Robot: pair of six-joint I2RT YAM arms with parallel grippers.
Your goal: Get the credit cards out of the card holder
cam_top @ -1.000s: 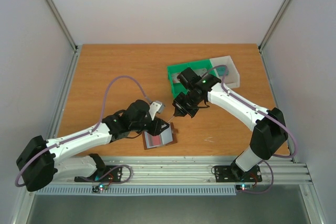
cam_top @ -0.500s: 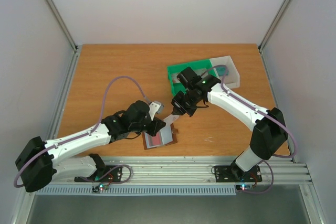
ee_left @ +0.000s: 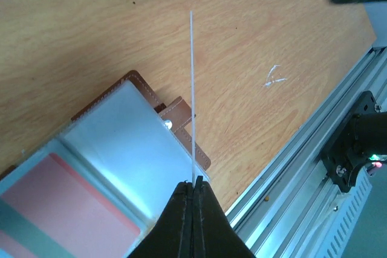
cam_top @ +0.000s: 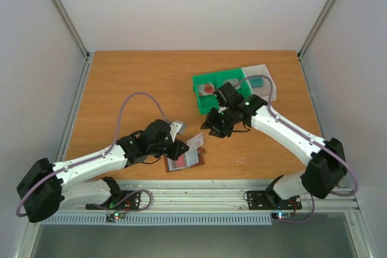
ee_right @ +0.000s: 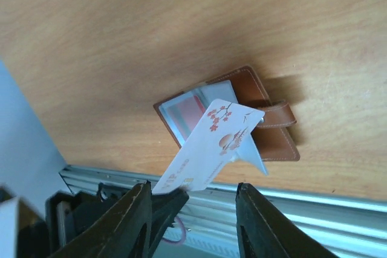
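Note:
The brown card holder [cam_top: 183, 161] lies open near the table's front edge, with a pink card [ee_left: 66, 203] in one pocket. It also shows in the left wrist view [ee_left: 121, 143] and the right wrist view [ee_right: 242, 98]. My left gripper [cam_top: 185, 147] is shut on a pale card with a red blossom print [cam_top: 195, 142] and holds it just above the holder's tab side. That card shows edge-on in the left wrist view [ee_left: 192, 89] and face-on in the right wrist view [ee_right: 211, 146]. My right gripper [cam_top: 210, 127] is open and empty, a short way to the card's right.
A green two-compartment tray [cam_top: 196, 83] stands at the back right. It holds a pale card with a red blot [cam_top: 207, 87] and a grey card [cam_top: 232, 83]. A white tray [cam_top: 266, 70] beside it holds a teal card [cam_top: 257, 81]. The metal rail [ee_left: 302, 143] runs along the front edge.
My right gripper has let go of the card and turned a little, uncovering the green tray. My left gripper has closed and now holds the pale card.

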